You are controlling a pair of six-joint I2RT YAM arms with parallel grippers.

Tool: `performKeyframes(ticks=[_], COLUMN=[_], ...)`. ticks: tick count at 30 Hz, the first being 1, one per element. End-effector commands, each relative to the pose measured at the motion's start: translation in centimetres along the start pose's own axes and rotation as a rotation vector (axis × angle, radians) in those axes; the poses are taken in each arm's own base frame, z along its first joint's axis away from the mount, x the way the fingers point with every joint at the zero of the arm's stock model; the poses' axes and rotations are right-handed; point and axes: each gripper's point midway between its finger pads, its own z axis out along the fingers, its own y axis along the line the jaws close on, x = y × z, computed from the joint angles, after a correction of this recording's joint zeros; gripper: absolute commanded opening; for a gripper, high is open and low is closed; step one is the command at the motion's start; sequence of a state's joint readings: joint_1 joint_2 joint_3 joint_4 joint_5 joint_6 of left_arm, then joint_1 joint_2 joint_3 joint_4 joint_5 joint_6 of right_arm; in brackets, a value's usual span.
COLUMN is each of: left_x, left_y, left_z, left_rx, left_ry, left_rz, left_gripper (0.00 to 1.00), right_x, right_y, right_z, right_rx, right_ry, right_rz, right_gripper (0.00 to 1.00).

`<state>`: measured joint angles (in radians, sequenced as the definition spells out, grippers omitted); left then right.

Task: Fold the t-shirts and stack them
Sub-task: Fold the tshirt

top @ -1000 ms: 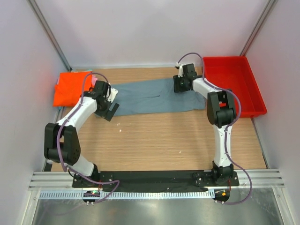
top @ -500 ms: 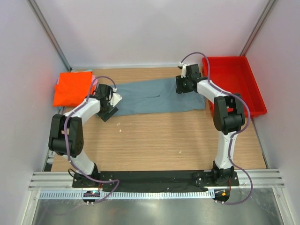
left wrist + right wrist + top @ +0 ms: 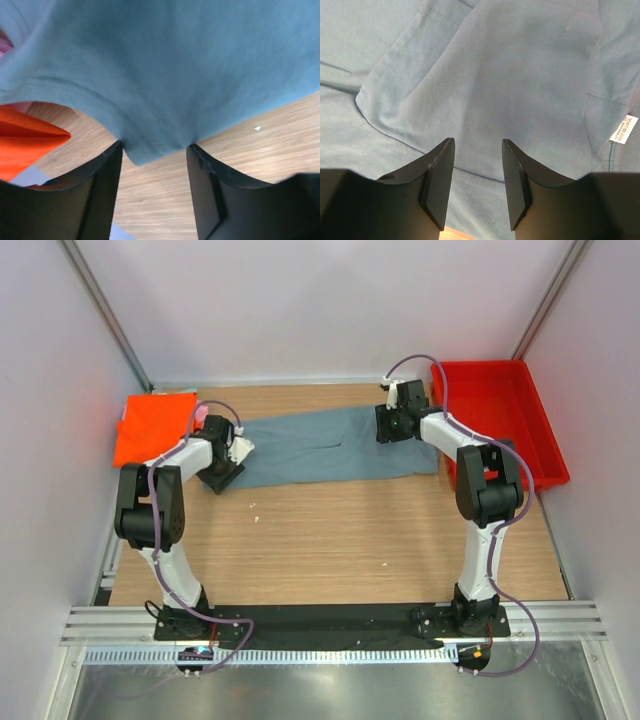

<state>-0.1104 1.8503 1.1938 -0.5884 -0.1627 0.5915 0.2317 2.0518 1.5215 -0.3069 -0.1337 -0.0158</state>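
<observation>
The grey-blue t-shirt (image 3: 320, 445) lies stretched across the far middle of the table, folded into a long band. My left gripper (image 3: 222, 477) is open at its left end; in the left wrist view a hemmed corner of the shirt (image 3: 150, 90) hangs just ahead of the open gripper (image 3: 154, 146). My right gripper (image 3: 390, 430) is open low over the shirt's right part; the right wrist view shows cloth (image 3: 485, 80) between and beyond the gripper (image 3: 478, 142), with the white neck label (image 3: 623, 129) at right. The orange t-shirt (image 3: 150, 425) lies folded at far left, pink cloth (image 3: 202, 415) showing beside it.
A red plastic bin (image 3: 500, 420) stands at the far right, next to the right arm. The orange shirt also shows in the left wrist view (image 3: 27, 140). Bare wooden table (image 3: 330, 540) spreads in front of the grey-blue shirt.
My left gripper has swung in toward the shirt's left end and lowered there. My right gripper has risen slightly over the shirt's far edge. The shirt lies as before.
</observation>
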Motion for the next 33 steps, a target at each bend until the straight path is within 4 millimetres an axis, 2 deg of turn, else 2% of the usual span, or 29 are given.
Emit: performKeyframes(ticks=[1, 3, 4, 8, 11, 14, 16, 17, 18, 20, 24, 26, 28, 29, 31, 32, 33], left_x=[0.3, 0.8, 1.0, 2.2, 2.9, 3.5, 4.3, 4.1, 4.5, 4.1, 4.1, 4.1, 4.4, 4.5, 5.2, 5.5, 5.7], left_y=[-0.4, -1.1, -1.6, -3.5, -4.7, -5.9, -6.9, -7.1, -7.5, -7.9, -7.6, -7.6, -8.4, -8.6, -9.6, -10.1, -10.4], left_z=[-0.1, -0.2, -0.2, -0.4, -0.5, -1.1, -1.6, -2.2, -2.4, -3.2, -3.9, -4.1, -4.4, -4.6, -5.3, -5.5, -6.1], left_rx=[0.060, 0.087, 0.110, 0.181, 0.213, 0.234, 0.252, 0.244, 0.249, 0.261, 0.244, 0.249, 0.279, 0.287, 0.306, 0.312, 0.309], left_ry=[-0.003, 0.007, 0.010, 0.031, 0.041, 0.052, 0.073, 0.057, 0.064, 0.031, 0.022, 0.018, 0.023, 0.024, 0.037, 0.040, 0.033], left_rz=[-0.012, -0.010, -0.010, -0.010, -0.010, -0.001, 0.002, 0.011, 0.012, 0.006, 0.004, -0.001, -0.002, -0.003, 0.006, 0.014, 0.023], left_gripper=[0.54, 0.46, 0.43, 0.16, 0.01, 0.00, 0.00, 0.00, 0.00, 0.00, 0.00, 0.00, 0.00, 0.00, 0.00, 0.00, 0.00], right_x=[-3.2, -3.0, -2.7, -1.5, -0.3, 1.3, 1.6, 0.7, 2.0, 1.8, 2.8, 2.1, 2.3, 1.4, 1.6, 0.6, 0.5], right_y=[0.5, 0.1, -0.7, -2.4, -3.1, -3.4, -3.6, -3.5, -3.7, -3.6, -3.0, -2.5, -2.6, -2.5, -2.3, -2.2, -1.9], right_z=[-2.0, -1.8, -1.6, -1.2, -0.6, 0.6, 1.2, 1.3, 2.2, 2.9, 4.6, 5.0, 5.7, 5.9, 6.7, 6.7, 6.9], right_rx=[0.002, 0.022, 0.066, 0.162, 0.196, 0.207, 0.211, 0.210, 0.219, 0.216, 0.206, 0.202, 0.213, 0.209, 0.199, 0.194, 0.188], right_ry=[-0.097, -0.092, -0.081, -0.043, -0.007, 0.054, 0.095, 0.086, 0.133, 0.143, 0.173, 0.163, 0.177, 0.161, 0.175, 0.154, 0.155], right_rz=[-0.008, -0.008, -0.002, 0.009, 0.036, 0.044, 0.036, 0.032, 0.031, 0.027, 0.009, -0.006, -0.010, -0.036, -0.037, -0.035, -0.036], right_gripper=[0.49, 0.49, 0.49, 0.49, 0.49, 0.49, 0.49, 0.49, 0.49, 0.49, 0.49, 0.49, 0.49, 0.49, 0.49, 0.49, 0.49])
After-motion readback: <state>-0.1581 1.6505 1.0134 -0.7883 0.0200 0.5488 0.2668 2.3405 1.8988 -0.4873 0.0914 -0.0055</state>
